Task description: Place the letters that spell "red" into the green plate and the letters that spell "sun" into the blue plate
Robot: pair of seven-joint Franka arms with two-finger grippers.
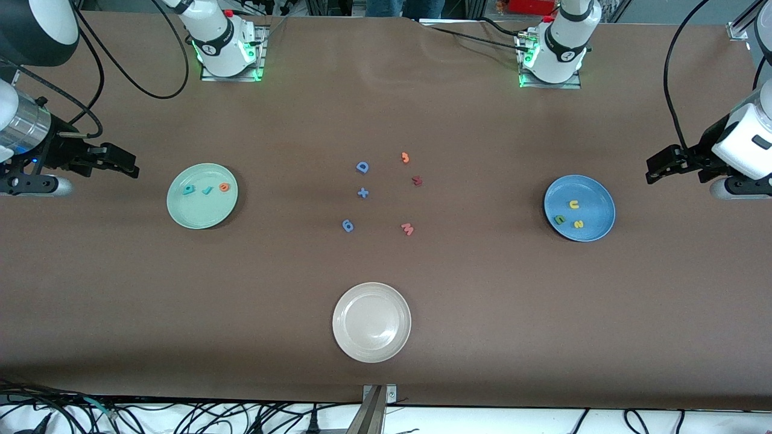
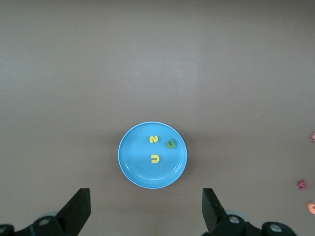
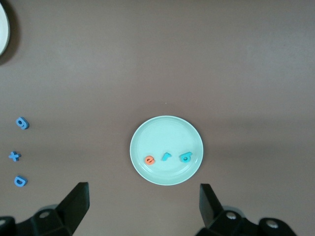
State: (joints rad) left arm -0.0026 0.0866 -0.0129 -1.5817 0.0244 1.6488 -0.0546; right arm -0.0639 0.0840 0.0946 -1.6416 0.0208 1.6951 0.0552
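The round pale mint-green shallow plate (image 1: 202, 196) lies toward the right arm's end of the tabletop and holds a row: teal foam "d" (image 1: 188, 190) at 9 o'clock, teal "r" (image 1: 207, 190) centred, orange "e" (image 1: 224, 187) at 3 o'clock. The round medium-blue plate (image 1: 579, 208), toward the left arm's end, holds a yellow "u" (image 1: 574, 205) near centre, a green "n" (image 1: 560, 220) at 8 o'clock and a yellow "s" (image 1: 578, 224) at 6 o'clock.

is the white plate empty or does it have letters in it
Empty. The white plate shows only its bare cream surface; the loose letters, such as the salmon w, lie on the table farther from the front camera.

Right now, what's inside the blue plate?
The blue plate holds three foam letters lying apart: a yellow "u", a yellow "s" and a green "n". Nothing covers them, and the rest of the plate's inside shows bare.
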